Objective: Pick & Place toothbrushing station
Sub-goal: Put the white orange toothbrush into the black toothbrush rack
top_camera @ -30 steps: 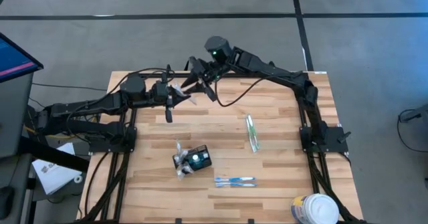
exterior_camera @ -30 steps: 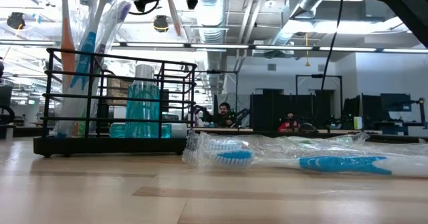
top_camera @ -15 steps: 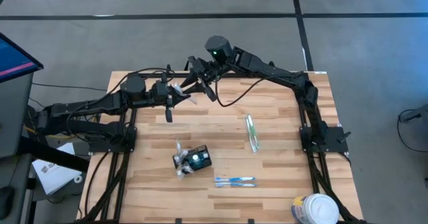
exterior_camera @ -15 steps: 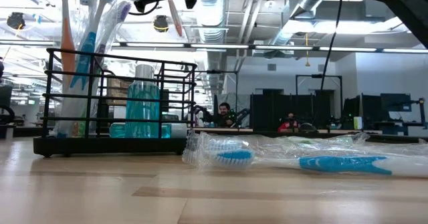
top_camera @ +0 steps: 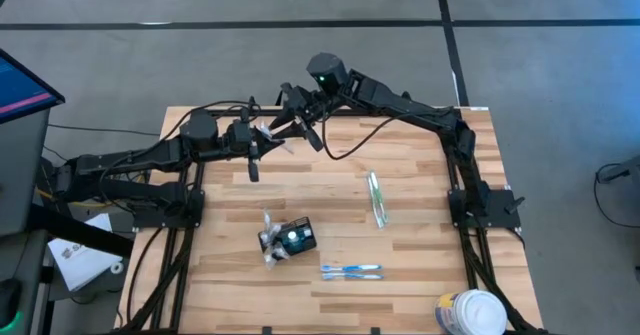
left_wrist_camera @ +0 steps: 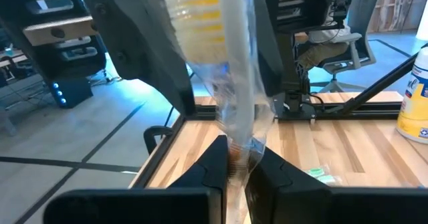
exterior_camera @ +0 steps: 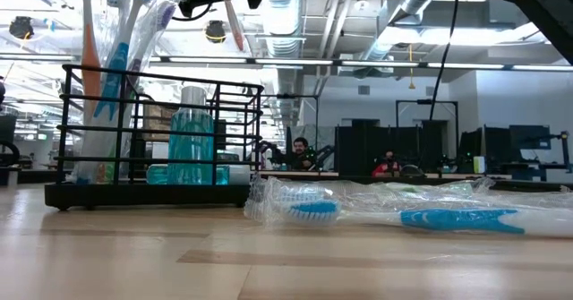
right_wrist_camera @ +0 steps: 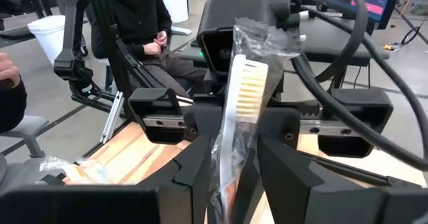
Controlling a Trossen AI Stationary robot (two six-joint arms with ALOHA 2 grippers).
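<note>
Toothbrushing station [top_camera: 291,238] well apart from both claws

Black toothbrushing station [top_camera: 296,237]; blue wrapped toothbrushes [top_camera: 351,271]; pale wood table [top_camera: 420,205].

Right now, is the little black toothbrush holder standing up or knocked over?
Standing up. The toothbrushing station sits flat on the table, brushes pointing upward.

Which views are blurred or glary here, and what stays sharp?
Left wrist view: the wrapped toothbrush is blurred, too close to the lens. Right wrist view: its bristles are sharp. Low view: ceiling lights glare, the black holder is backlit. High view: even light.
</note>
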